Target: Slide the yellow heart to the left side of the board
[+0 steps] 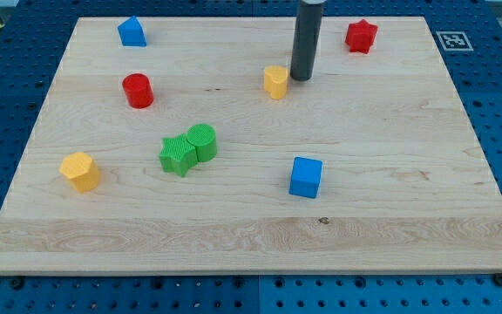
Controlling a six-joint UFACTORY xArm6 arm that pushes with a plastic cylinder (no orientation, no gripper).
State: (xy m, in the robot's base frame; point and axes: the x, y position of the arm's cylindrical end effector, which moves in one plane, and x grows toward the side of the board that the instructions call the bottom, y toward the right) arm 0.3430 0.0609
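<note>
My tip (pixel 301 78) sits just right of the yellow heart (pixel 275 82), ready to push; the tool, a bare rod, holds nothing. Next: slide the heart leftward across the counter (pixel 390 227).

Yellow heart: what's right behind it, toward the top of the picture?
My tip stands just beside the yellow heart, on its upper right. Beyond is bare wooden board. The rod hides a thin strip of board behind it.
</note>
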